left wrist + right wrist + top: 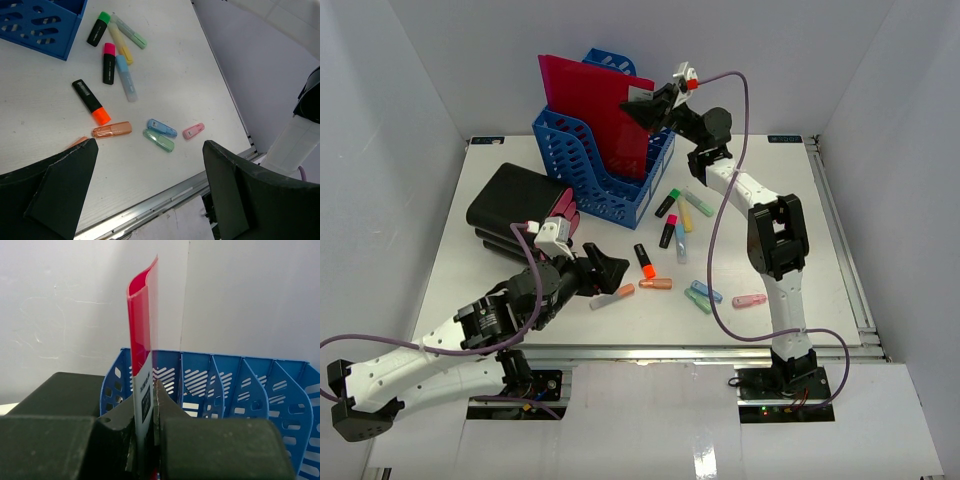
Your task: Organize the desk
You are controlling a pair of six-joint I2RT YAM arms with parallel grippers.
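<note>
From above, you see the bench (800,230) filling the white-walled cell, its metal rail along the near edge by the arm bases. The blue file rack (605,170) stands toward the back left of it, with a red folder (585,105) upright in it; which slot, you cannot tell. The right fingers (648,108) are closed on the folder's upper right corner, by a white label. Left of the rack lies a black case (515,205). The left fingers (608,272) are held well above the bench in front of the rack, near a loose scatter of markers (668,232) spreading from the rack's front right corner toward the rail.

Your left wrist camera gives what the top view does not. The left fingers are spread wide with nothing in them, and bare bench shows between them. An orange-capped marker (91,102) carries a barcode sticker, too small to read. A peach marker (111,130) lies just beside its cap. The blue marker (161,128) and the green marker (158,140) touch, and the pink marker (193,130) is near them, all farther from the rack.

Only your right wrist camera shows the pinch edge-on. The folder is clamped between the right fingers, and its white label bears dark print too blurred to read. The rack's slotted dividers stand behind.
</note>
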